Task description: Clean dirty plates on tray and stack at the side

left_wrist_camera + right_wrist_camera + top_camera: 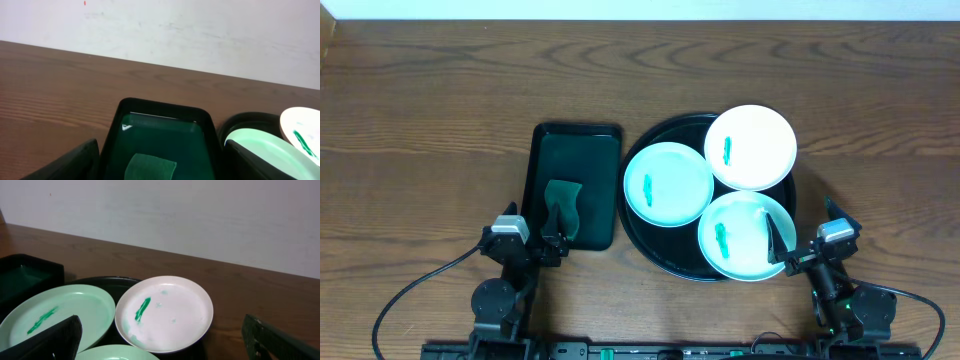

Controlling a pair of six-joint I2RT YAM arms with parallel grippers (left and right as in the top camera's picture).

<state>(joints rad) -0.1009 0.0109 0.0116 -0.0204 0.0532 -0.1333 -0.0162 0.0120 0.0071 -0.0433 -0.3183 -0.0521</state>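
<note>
The large round black tray holds three small plates, each with a green smear: a mint one on the left, a white one at the back right and a mint one at the front. My right gripper is open and empty, with one finger over the front plate's right edge. In the right wrist view, the gripper faces the white plate, with the left plate beside it. My left gripper is open and empty at the near end of the green tray.
A rectangular dark green tray lies left of the black tray, with a green cloth at its near end. The cloth lies between my left fingers in the left wrist view. Bare wooden table surrounds both trays.
</note>
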